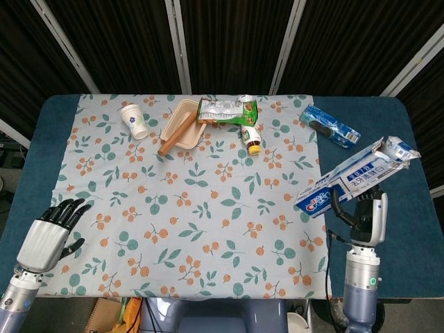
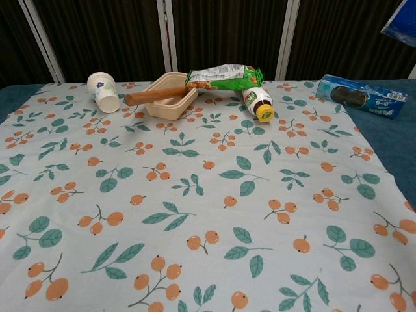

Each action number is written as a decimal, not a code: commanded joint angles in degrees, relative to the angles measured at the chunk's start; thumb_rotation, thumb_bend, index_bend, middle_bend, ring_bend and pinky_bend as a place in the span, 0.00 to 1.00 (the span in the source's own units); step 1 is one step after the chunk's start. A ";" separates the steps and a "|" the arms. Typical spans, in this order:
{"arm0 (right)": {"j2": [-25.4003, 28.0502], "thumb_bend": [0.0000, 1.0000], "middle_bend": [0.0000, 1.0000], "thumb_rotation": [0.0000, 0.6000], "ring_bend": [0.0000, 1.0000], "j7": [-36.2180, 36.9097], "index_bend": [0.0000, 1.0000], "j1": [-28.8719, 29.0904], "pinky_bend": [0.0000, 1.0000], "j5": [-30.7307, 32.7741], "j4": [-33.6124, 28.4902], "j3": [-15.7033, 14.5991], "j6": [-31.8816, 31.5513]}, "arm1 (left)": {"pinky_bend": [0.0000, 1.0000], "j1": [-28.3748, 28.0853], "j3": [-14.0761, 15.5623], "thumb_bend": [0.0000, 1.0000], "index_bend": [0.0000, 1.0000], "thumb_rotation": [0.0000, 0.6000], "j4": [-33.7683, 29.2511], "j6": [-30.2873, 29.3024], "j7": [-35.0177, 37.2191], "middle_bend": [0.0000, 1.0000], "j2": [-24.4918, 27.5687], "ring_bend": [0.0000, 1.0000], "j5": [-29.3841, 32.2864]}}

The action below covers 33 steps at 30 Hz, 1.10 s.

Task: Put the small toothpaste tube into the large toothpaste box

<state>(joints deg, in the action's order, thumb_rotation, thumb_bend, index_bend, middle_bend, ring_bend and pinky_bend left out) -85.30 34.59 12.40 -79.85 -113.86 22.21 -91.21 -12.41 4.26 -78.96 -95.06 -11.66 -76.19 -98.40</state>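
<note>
My right hand (image 1: 361, 210) grips the large blue-and-white toothpaste box (image 1: 347, 182) from below, near the table's right edge. It holds the box in the air, slanting up to the right. At the box's open upper end, among the flaps, only the tip of the small toothpaste tube (image 1: 402, 148) shows; the rest is inside the box. In the chest view only a blue corner of the box (image 2: 402, 25) appears at the top right, and neither hand shows there. My left hand (image 1: 50, 236) hovers at the table's front left with its fingers spread and nothing in it.
At the back of the flowered cloth (image 1: 194, 208) are a paper cup (image 1: 133, 119), a beige tray (image 1: 186, 116) with a wooden roller (image 1: 176, 134), a green snack bag (image 1: 227, 109) and a small bottle (image 1: 251, 138). A blue biscuit pack (image 1: 330, 125) lies at the back right.
</note>
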 commanded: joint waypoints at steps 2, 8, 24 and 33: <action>0.34 0.55 0.47 1.00 0.44 0.14 0.34 -0.04 0.46 0.37 -0.16 -0.02 0.40 | 0.38 0.15 -0.17 0.01 0.21 1.00 -0.07 0.11 0.05 0.19 0.03 0.21 -0.14; 0.52 0.55 0.54 1.00 0.54 -0.08 0.46 -0.02 0.50 0.22 0.24 -0.06 0.49 | 0.38 0.42 -0.58 0.01 0.21 1.00 -0.18 0.42 0.19 0.19 0.07 0.21 -0.25; 2.08 0.55 0.57 1.00 0.57 -6.19 0.49 0.73 0.50 -2.22 4.40 -4.04 3.94 | 0.38 0.86 -1.40 0.01 0.21 1.00 -0.57 1.22 0.38 0.19 0.27 0.21 -0.66; 0.41 0.55 0.57 1.00 0.57 -18.67 0.49 2.19 0.50 -6.97 12.71 -14.28 11.28 | 0.38 1.11 -1.96 0.01 0.21 1.00 -0.74 1.06 1.00 0.19 0.39 0.21 -0.78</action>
<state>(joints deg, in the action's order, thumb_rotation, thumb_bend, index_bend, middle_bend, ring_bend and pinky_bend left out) -84.01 18.71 14.01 -85.51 -103.20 10.40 -82.06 -11.32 2.33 -79.68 -94.01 -10.70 -75.81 -99.20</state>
